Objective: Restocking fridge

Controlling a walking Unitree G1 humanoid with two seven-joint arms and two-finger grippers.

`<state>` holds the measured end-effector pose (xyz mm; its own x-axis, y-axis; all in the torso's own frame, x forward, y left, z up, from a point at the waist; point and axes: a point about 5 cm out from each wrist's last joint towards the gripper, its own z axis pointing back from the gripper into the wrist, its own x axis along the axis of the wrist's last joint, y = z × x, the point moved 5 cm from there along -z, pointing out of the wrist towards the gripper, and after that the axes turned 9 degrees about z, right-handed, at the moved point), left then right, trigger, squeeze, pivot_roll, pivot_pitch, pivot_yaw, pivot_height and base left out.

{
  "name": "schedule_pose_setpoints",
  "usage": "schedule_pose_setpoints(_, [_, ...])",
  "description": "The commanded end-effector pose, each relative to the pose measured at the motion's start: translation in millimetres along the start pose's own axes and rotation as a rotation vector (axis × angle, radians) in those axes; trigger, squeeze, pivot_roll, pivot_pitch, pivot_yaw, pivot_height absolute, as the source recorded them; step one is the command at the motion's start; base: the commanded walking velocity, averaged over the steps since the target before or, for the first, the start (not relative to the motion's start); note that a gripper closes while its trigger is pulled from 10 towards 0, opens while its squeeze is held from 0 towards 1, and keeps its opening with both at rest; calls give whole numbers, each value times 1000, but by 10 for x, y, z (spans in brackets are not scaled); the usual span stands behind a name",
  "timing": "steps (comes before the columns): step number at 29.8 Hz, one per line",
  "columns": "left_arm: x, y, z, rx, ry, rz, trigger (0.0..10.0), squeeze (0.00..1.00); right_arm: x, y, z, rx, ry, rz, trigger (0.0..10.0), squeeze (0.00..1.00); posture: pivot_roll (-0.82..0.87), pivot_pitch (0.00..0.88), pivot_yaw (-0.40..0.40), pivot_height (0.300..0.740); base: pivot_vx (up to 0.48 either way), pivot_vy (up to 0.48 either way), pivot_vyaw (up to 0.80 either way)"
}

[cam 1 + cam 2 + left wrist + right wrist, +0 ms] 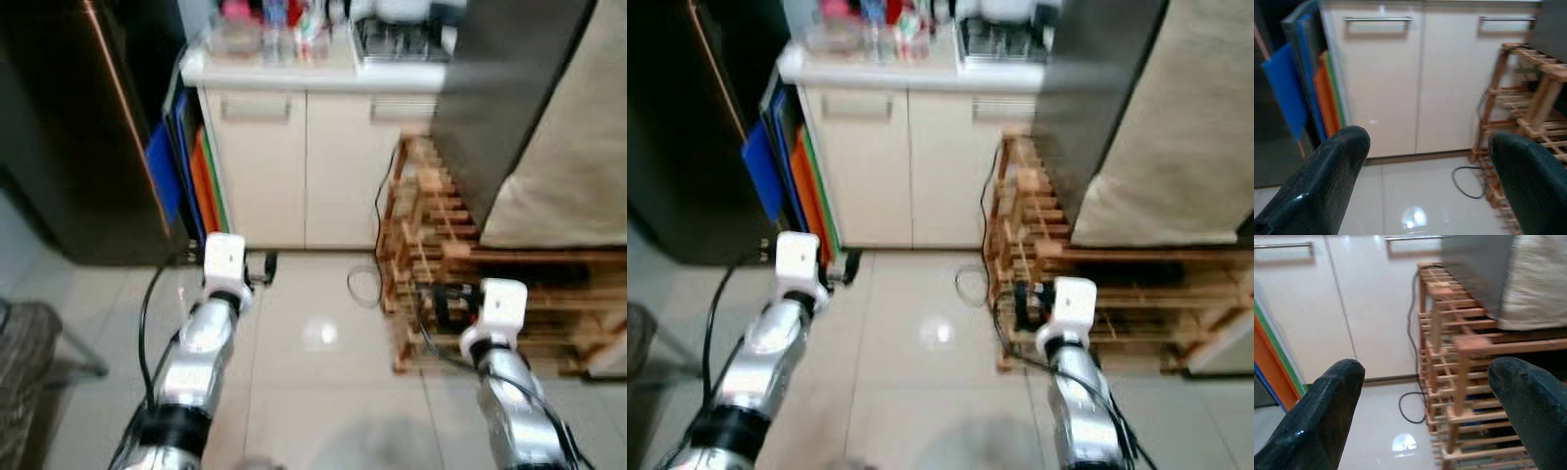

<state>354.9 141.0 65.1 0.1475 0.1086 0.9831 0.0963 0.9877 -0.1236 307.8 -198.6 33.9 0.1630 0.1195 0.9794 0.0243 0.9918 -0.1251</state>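
Both wide open, left hand (1425, 181), right hand (1425, 416), holding nothing.

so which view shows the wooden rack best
The right wrist view: the wooden rack sits close, slats sharp. Both eye views show part of it beside the cabinet but blurred; the left wrist view catches one end.

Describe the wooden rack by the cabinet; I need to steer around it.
The wooden rack is a light-brown slatted frame of several open tiers, standing upright on the tiled floor right of the cream cabinet. A grey appliance with a beige cover sits on it. A black cable hangs down its cabinet side, looping on the floor.
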Motion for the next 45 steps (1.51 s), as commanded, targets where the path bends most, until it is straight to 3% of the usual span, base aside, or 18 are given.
schedule_pose_setpoints(1, [-11,85,3,26,11,-26,10000,0,45,71,-22,20,-14,-8,10000,0,77,0,-12,740,0,0,0])
schedule_pose_setpoints(5, [79,26,10,-18,-37,7,10000,0,84,98,-39,32,-31,8,10000,0,79,0,-14,740,220,0,0])
schedule_pose_setpoints(17, [292,-11,-9,-21,-140,-13,10000,0,382,47,-137,-12,-140,36,10000,0,79,0,-17,740,441,0,0])
schedule_pose_setpoints(33, [205,-76,-52,-43,-97,-11,10000,0,377,62,-244,-15,-126,29,10000,0,84,0,-11,740,447,0,0])
schedule_pose_setpoints(45, [271,-100,-127,-42,-109,-32,10000,0,468,47,-366,-20,-141,32,10000,0,90,0,-15,740,466,0,0])
